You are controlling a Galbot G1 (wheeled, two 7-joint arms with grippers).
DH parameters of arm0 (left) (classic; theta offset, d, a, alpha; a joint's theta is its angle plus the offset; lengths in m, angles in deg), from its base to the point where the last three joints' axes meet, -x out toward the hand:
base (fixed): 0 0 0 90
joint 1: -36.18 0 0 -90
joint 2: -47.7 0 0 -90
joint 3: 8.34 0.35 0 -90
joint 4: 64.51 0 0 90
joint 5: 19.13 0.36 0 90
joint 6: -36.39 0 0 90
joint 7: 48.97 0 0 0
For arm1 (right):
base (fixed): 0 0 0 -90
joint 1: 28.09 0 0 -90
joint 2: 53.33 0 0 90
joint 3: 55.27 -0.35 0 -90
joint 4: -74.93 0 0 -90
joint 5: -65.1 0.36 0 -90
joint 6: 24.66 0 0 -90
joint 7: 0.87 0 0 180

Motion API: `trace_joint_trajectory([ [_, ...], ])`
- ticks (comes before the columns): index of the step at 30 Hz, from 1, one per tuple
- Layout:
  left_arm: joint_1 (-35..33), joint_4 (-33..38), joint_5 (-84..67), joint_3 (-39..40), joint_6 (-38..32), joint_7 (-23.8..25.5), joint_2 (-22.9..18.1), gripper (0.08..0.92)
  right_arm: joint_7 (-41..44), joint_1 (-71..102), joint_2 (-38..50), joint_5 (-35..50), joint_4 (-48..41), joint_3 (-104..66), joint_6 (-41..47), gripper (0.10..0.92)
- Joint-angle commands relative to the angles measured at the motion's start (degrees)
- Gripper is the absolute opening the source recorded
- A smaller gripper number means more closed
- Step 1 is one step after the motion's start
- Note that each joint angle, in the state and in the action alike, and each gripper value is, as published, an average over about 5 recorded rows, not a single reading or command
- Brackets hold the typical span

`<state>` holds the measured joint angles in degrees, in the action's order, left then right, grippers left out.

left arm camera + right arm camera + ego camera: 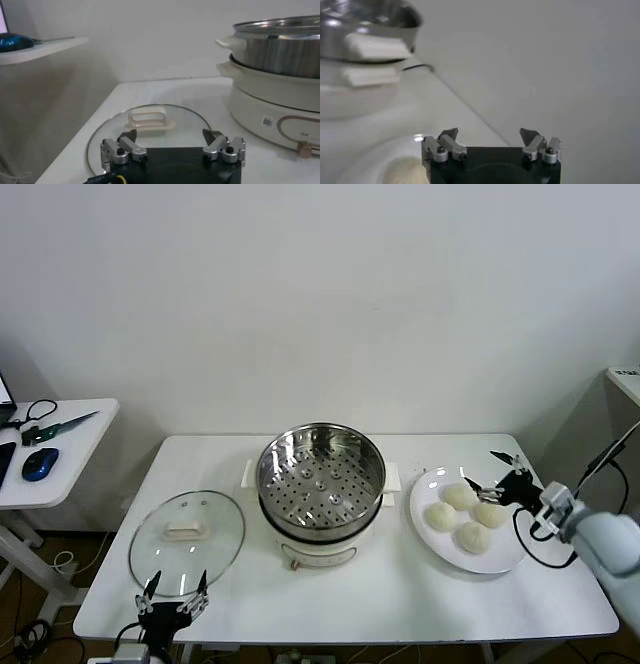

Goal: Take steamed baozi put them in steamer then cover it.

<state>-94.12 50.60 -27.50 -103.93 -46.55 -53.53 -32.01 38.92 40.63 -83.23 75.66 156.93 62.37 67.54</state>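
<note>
Closest to my head cam is the left gripper [176, 595], sitting down at about 7 o'clock off the near table edge, fingers spread wide and released, nothing in them. Its wrist view has both fingertips [128, 136] poking up right at the near rim of the cover [150, 131], not touching it as far as I can tell. That arm is tucked low, so I only get the claw end of it.

Moving right, the cover [187, 541] lies flat on the white table [400, 594] with its white handle facing up, at roughly 8 o'clock from the steamer [321, 484]. They're near each other but apart. The steamer sits dead centre, lid off, with its perforated tray bare.

Further right, around 3 o'clock from the steamer, is the white plate [433, 543] with all four steamed baozi [466, 517] clustered on it.

Then the right gripper [492, 474]: the arm comes in low from the right edge, reaching toward the plate, claw fully released and holding nothing. It's at the far right rim of the plate, just beside the top buns. From the right wrist view one bun [405, 171] peeks out beside the claw [489, 134], and the steamer [367, 30] is off in the background.
</note>
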Motion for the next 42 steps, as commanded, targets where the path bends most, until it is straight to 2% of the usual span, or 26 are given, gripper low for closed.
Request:
trace_joint_trajectory([
  [1,0.01,0.02,0.33,0.07,0.01,0.08,-0.10,0.823,29.71,-46.17,7.51,-6.41,-16.46,45.55,-7.70,0.823],
  [7,-0.33,0.11,0.96,0.23,-0.10,0.15,-0.39,0.823,31.25,-61.04,-0.26,-1.77,-23.68,63.45,-5.17,0.823],
  [11,-0.52,-0.13,1.08,0.22,-0.31,0.12,-0.42,0.823,27.88,-60.85,-4.79,2.36,-25.08,66.23,1.00,0.823],
  [15,-0.56,-0.30,1.16,0.22,-0.42,0.13,-0.47,0.823,25.34,-56.82,-8.42,3.01,-26.27,65.10,5.40,0.823],
  [25,-0.99,-0.17,2.09,0.22,-0.60,0.21,-0.95,0.823,23.66,-48.53,-17.78,-2.73,-34.63,60.91,6.38,0.823],
  [37,-1.18,-0.36,2.04,0.08,-0.98,0.16,-1.42,0.823,24.69,-47.65,-26.71,-10.73,-48.48,57.78,0.72,0.823],
  [42,-1.49,-0.37,2.04,-0.02,-1.37,0.10,-1.45,0.823,25.43,-47.25,-28.19,-12.03,-50.62,56.80,-0.40,0.823],
])
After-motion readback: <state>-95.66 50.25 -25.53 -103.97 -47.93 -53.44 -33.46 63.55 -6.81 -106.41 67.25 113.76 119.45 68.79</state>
